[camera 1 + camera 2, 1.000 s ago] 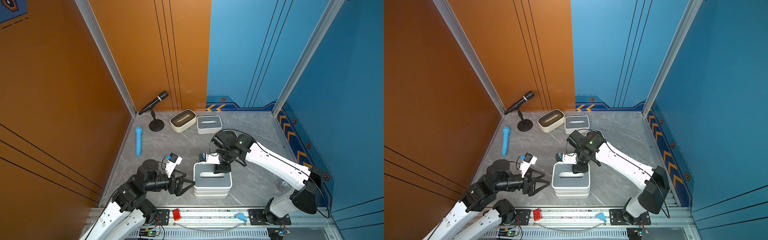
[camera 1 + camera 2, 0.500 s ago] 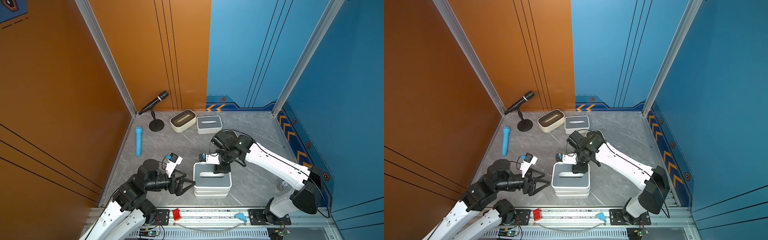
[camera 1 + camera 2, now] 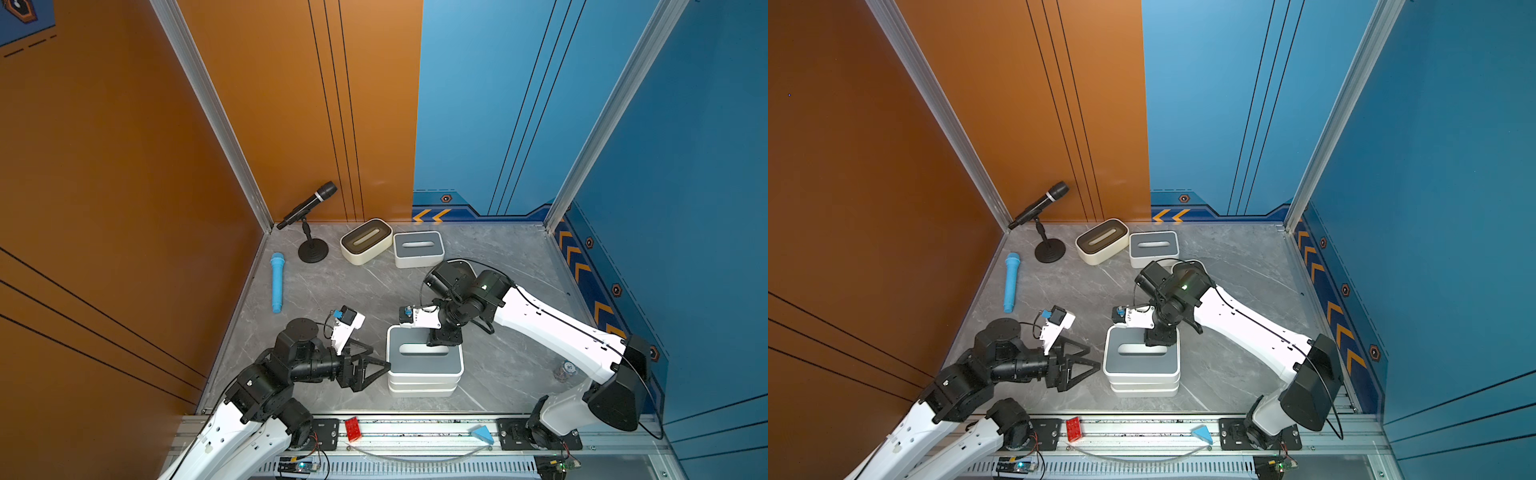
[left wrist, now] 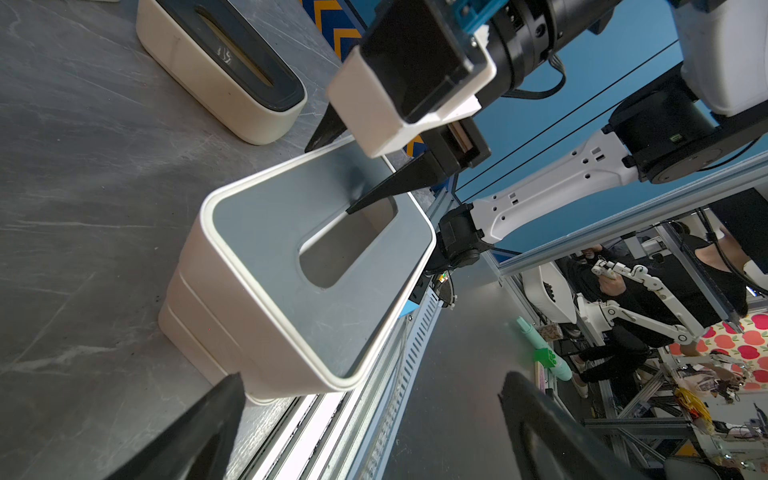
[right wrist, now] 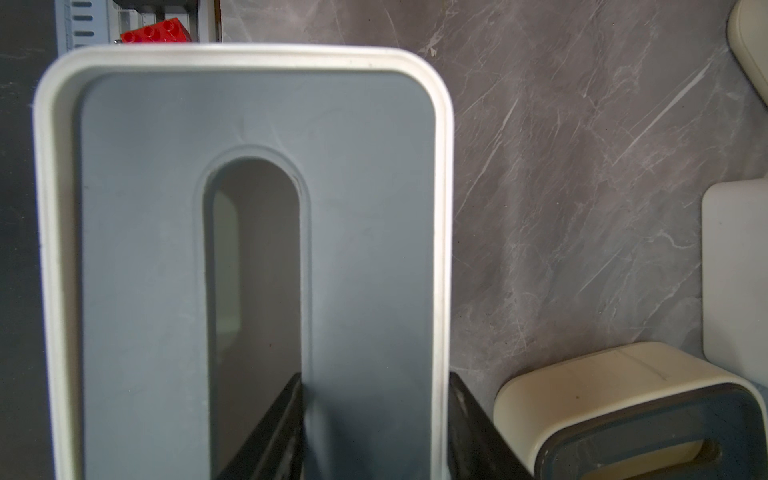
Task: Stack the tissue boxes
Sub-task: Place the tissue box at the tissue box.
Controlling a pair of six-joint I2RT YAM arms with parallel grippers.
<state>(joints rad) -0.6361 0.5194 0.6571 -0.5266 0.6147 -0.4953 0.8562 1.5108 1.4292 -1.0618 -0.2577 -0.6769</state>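
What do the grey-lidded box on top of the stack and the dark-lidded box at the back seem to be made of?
Grey-lidded box: likely plastic, smooth white shell, matte grey lid, moulded rounded rim. Dark-lidded box: cream shell, probably plastic; dark lid glossy with reflections.

Left arm [image 3: 249,419]: reaching in low from the near edge, wrist rolled sideways; left gripper [image 3: 380,356] spreading its jaws wide, gripping nothing. Right arm [image 3: 552,328]: arching inward, wrist pointing straight down; right gripper [image 3: 444,341] pinching the top tissue box [image 3: 424,365] wall, one finger inside the slot.
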